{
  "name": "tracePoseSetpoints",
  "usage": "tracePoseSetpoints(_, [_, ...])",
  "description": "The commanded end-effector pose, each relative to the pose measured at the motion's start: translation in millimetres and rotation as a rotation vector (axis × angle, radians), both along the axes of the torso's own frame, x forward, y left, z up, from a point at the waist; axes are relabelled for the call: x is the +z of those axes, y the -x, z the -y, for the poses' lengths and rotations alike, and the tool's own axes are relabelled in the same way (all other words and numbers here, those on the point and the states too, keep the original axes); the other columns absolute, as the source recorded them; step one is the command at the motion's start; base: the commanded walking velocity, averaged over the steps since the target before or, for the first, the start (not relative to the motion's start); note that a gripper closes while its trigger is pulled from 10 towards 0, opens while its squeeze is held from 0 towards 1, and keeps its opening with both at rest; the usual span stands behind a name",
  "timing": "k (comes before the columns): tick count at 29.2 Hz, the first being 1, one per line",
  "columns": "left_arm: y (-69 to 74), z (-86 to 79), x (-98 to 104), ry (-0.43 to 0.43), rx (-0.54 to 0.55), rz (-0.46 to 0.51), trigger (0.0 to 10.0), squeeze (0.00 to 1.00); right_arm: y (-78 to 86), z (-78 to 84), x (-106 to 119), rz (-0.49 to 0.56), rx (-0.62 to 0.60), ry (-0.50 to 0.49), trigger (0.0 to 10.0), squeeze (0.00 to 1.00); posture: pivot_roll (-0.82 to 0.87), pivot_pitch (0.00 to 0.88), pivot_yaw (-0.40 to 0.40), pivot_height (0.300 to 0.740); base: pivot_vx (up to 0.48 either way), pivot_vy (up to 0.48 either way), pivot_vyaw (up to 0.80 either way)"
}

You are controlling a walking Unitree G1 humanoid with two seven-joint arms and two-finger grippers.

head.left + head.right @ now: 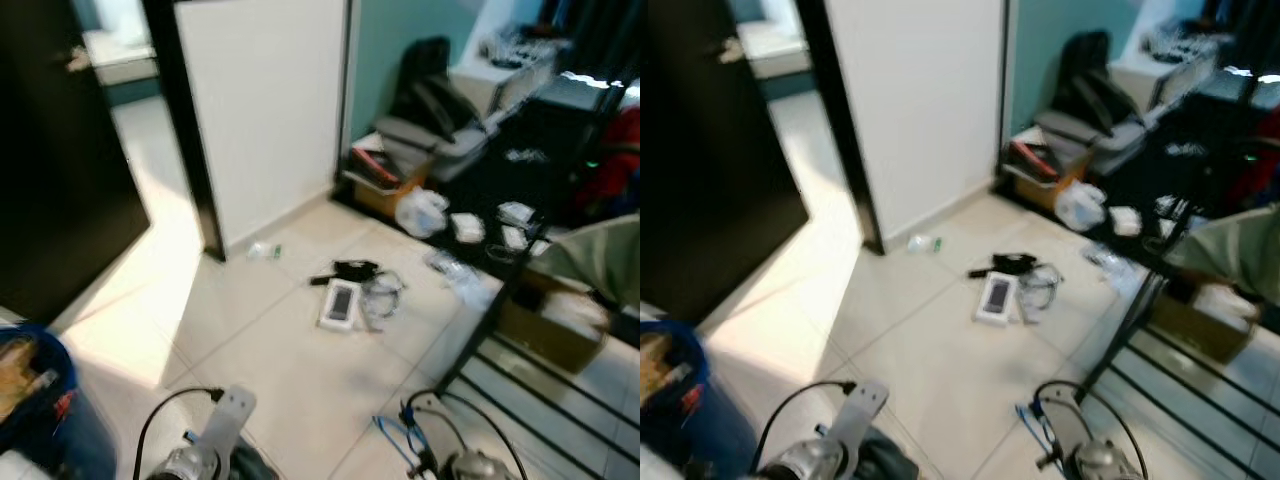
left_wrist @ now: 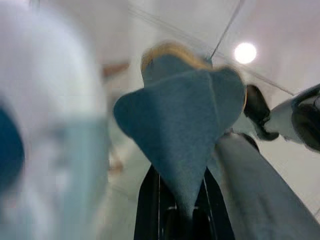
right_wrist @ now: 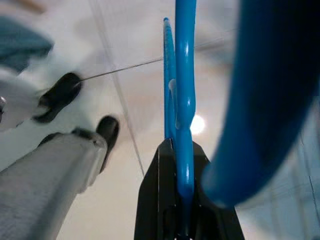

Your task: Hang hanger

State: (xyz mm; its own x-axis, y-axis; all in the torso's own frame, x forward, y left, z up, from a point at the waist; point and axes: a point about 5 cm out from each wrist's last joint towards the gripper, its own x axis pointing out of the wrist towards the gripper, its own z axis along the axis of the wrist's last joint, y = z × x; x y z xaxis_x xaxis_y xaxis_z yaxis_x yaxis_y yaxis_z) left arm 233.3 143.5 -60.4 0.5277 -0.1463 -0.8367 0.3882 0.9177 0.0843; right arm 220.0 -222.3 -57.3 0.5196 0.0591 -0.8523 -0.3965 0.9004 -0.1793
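A blue plastic hanger (image 3: 184,75) stands between the black fingers of my right gripper (image 3: 183,200), which is shut on it. A bit of the same hanger (image 1: 393,433) pokes out beside my right arm (image 1: 470,465) at the bottom of the head view. My left gripper (image 2: 181,202) is shut on a fold of blue-grey cloth (image 2: 180,120). My left arm (image 1: 205,450) is low at the bottom. A black drying rack (image 1: 530,375) with horizontal bars stands to my front right.
A blue basket (image 1: 45,405) stands at my left. A white box (image 1: 340,302), cables and bags litter the tiled floor ahead. Beyond are a white wall panel (image 1: 265,110), a dark door (image 1: 60,170) and cluttered boxes (image 1: 385,185).
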Motion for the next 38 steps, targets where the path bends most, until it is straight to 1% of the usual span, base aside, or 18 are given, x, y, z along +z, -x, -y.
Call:
tracePoseSetpoints(1, [7.1, -1.7, -4.7, -0.007, 0.008, -0.029, 10.0, 0.0, 1.6, -3.4, -1.8, -0.01, 0.009, -0.005, 10.0, 0.0, -0.01, 0.0, -0.013, 0.74, 0.0, 0.0, 0.77])
tracePoseSetpoints(38, [6.2, -2.5, -4.1, -0.011, -0.004, -0.025, 10.0, 0.0, 1.8, -6.2, -2.0, -0.021, 0.036, -0.025, 10.0, 0.0, -0.01, 0.0, -0.012, 0.74, 0.0, 0.0, 0.77])
